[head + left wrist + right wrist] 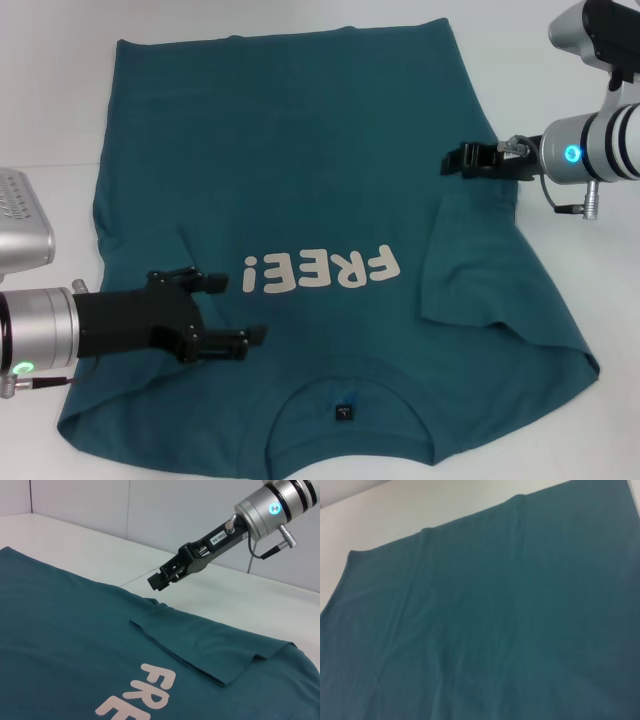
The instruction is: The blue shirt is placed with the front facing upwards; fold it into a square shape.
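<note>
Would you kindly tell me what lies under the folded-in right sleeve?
The folded right sleeve lies on the blue shirt front. The shirt front beneath it is covered; the right gripper hovers beside it.

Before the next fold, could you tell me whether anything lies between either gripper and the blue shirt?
Nothing visible does. The left gripper hangs open over the blue shirt near the lettering; the right gripper hangs at its right edge. Only the shirt lies on the table.
</note>
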### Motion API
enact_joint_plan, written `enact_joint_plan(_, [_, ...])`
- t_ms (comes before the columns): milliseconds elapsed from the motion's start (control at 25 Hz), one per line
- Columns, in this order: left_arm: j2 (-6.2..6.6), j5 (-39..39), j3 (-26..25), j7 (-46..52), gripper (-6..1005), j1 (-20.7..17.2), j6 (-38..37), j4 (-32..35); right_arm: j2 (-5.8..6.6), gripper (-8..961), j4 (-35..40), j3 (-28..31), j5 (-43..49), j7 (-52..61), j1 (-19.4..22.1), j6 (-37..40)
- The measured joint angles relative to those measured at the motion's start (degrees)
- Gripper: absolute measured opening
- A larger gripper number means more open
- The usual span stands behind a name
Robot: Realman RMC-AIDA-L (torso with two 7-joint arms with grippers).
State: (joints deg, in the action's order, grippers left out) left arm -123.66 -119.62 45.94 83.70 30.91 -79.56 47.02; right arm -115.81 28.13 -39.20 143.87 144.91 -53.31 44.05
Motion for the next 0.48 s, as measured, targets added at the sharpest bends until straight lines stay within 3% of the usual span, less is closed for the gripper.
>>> enact_joint_plan(160, [0.0, 0.0, -0.1, 0.2, 935, -0.1, -0.1, 0.1, 0.21, 267, 1.2, 0.0, 0.0, -0.5, 1.1, 1.1])
enact_joint_plan(320, [0.0, 0.1, -0.8, 0.4, 935, -0.1, -0.1, 0.3, -0.46, 355, 5.0, 0.1, -0.9, -1.9, 3.2, 4.3])
enact_joint_plan(480, [-0.05, 1.7, -2.7, 1.0, 935, -0.3, -1.0, 0.3, -0.78, 557, 10.5, 0.1, -6.5, -5.4, 6.8, 11.8])
